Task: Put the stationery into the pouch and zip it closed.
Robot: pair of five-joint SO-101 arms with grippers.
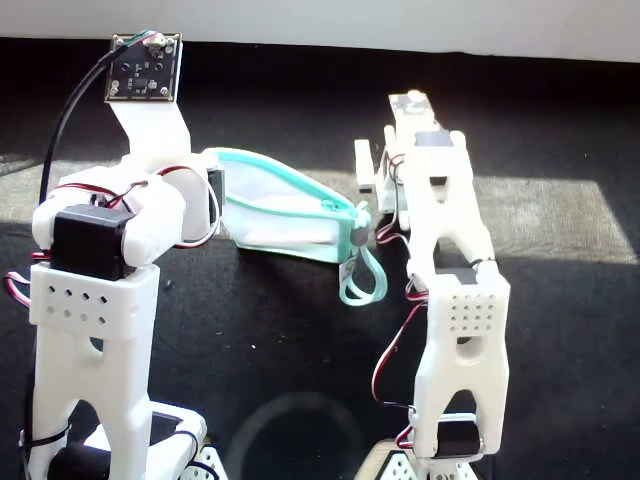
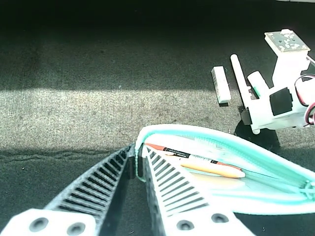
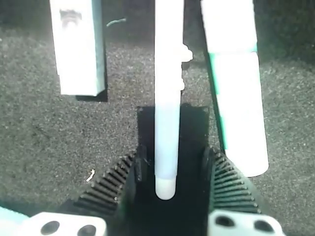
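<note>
A mint-green pouch lies open on the dark mat between the arms, with its loop strap trailing toward the front. Inside it I see an orange pencil and a red-and-black pen. My left gripper is shut on the pouch's rim at its end. Beyond the pouch lie a white eraser, a white pen and a white-and-green marker. My right gripper stands open, its jaws on either side of the white pen's end without touching it.
The table is covered by a dark mat crossed by a bright band of sunlight. A pale wall edge runs along the back. Both arm bases stand at the front.
</note>
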